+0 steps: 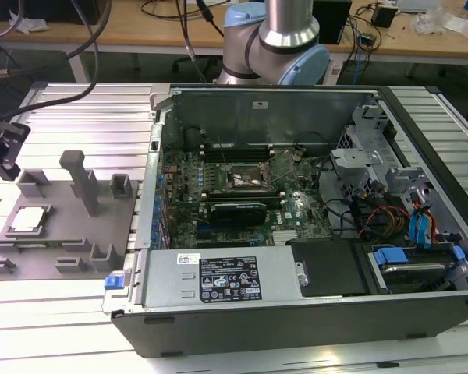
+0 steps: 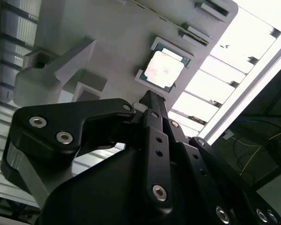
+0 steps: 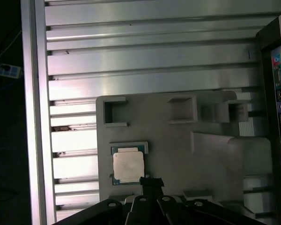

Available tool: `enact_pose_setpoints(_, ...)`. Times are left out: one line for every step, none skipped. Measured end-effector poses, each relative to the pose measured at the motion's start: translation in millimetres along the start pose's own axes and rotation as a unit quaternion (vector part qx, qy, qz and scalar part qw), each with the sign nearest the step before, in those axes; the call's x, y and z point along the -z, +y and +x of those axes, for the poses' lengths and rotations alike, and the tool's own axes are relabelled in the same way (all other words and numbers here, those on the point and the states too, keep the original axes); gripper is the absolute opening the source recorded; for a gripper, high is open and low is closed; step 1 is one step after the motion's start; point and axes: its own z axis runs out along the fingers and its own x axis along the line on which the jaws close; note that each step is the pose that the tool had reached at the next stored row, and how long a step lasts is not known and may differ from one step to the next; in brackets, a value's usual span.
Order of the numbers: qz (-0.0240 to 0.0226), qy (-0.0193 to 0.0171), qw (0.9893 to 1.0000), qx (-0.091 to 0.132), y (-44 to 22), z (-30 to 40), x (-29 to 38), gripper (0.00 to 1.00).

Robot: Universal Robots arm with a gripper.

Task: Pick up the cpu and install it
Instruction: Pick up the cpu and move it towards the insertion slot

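Fingers: in both wrist views the gripper (image 2: 149, 96) (image 3: 151, 180) is showing black, bolted metal links running in to one narrow tip. No gap is showing at the tip, so the fingers are reading as drawn together. Nothing is sitting between them.

The tip is hanging just beside one edge of the cpu (image 2: 163, 70) (image 3: 128, 166). Whether it is touching the chip, I cannot tell.

The cpu is lying flat in a shallow square nest on the grey fixture plate (image 3: 178, 154). Its top is smooth, silver-white and shiny, with a thin darker rim around it.

The plate is looking like matte grey plastic. It is carrying blocky raised pockets and one tall square post (image 1: 82, 181).

The plate is resting on a table (image 3: 154, 51) of ribbed, bright aluminium slats.

The exterior view is putting the cpu (image 1: 29, 220) on its left side, at roughly 9 o'clock from the open computer case (image 1: 296, 331). The chip is lying well apart from the case.

The same view is taking in the case interior. A green motherboard is holding a dark square socket (image 1: 246, 181) near the middle. A silver box is sitting along the case's 6 o'clock side. Blue tabs and cables are gathering towards 3 o'clock.

The arm's grey and pale-blue joint (image 1: 285, 35) is standing at 12 o'clock behind the case.

The second wrist view is catching the gripper's rounded black housing close up.
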Motion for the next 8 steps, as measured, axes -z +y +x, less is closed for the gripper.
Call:
enact_pose_setpoints(0.0, 0.0, 1.0, 0.0, -0.3, 1.2, -1.9, 0.11)
enact_pose_setpoints(0.0, 0.0, 1.0, 0.0, -0.5, 1.7, -2.9, 0.11)
enact_pose_setpoints(0.0, 0.0, 1.0, 0.0, -0.7, 2.1, -4.0, 0.11)
enact_pose_setpoints(0.0, 0.0, 1.0, 0.0, -1.1, 2.7, -5.3, 0.11)
enact_pose_setpoints(-0.0001, -0.0001, 1.0, 0.0, -1.6, 3.6, -7.6, 0.11)
enact_pose_setpoints(0.0, 0.0, 1.0, 0.0, -2.1, 4.3, -9.5, 0.11)
enact_pose_setpoints(-0.0001, -0.0001, 1.0, 0.0, -2.4, 4.6, -10.7, 0.11)
enact_pose_setpoints(0.0, 0.0, 1.0, 0.0, -2.7, 4.9, -11.4, 0.11)
